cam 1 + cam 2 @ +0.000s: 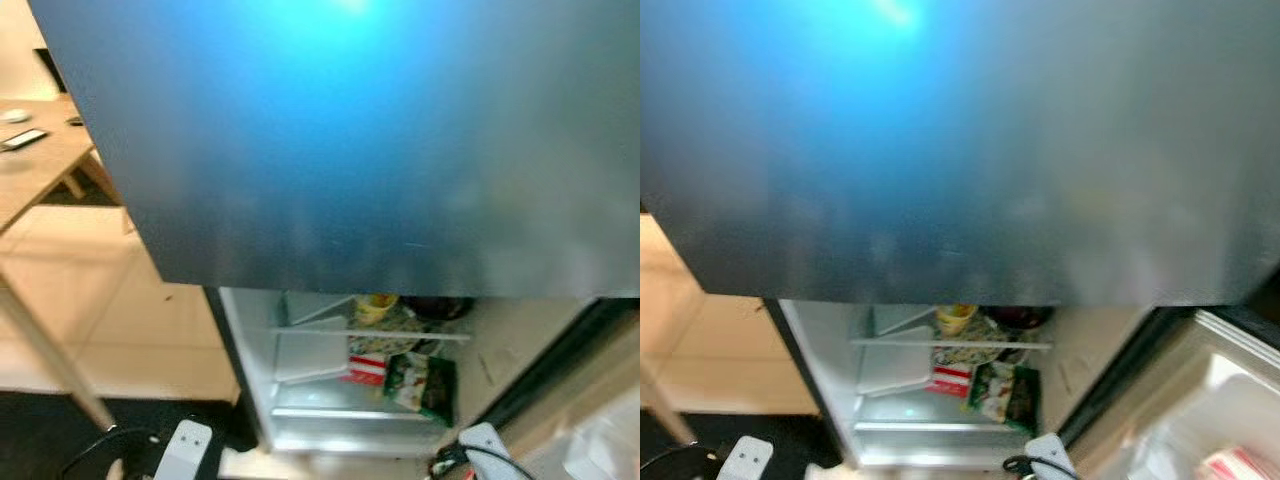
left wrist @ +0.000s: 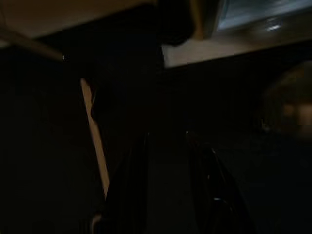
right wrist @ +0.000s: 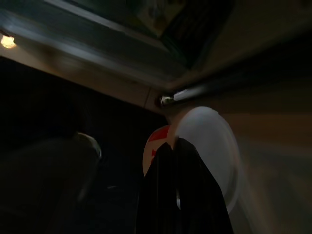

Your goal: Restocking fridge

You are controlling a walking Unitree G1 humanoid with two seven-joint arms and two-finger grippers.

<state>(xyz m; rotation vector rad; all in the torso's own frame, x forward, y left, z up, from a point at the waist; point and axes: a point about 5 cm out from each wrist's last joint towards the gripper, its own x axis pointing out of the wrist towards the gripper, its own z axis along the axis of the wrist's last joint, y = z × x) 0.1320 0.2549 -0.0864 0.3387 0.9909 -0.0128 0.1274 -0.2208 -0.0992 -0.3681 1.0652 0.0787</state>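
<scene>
A wide grey-blue fridge door (image 1: 380, 150) hangs blurred across the top of the eye views. Below it the lower compartment (image 1: 300, 400) stands open, with white shelves inside. On them lie a green packet (image 1: 420, 385), a red and white pack (image 1: 367, 370) and a yellow cup (image 1: 375, 305). In the dark left wrist view my left gripper (image 2: 168, 190) is open with nothing between its fingers. My right gripper (image 3: 178, 185) is shut on a round white container with red print (image 3: 209, 146), held low in front of the fridge's bottom edge.
A wooden table (image 1: 40, 160) with small items stands at the far left on a pale tiled floor (image 1: 150, 320). At the right an open door with a white door shelf (image 1: 1230, 420) flanks the compartment. Both white wrists (image 1: 185, 445) (image 1: 485, 440) sit at the bottom edge.
</scene>
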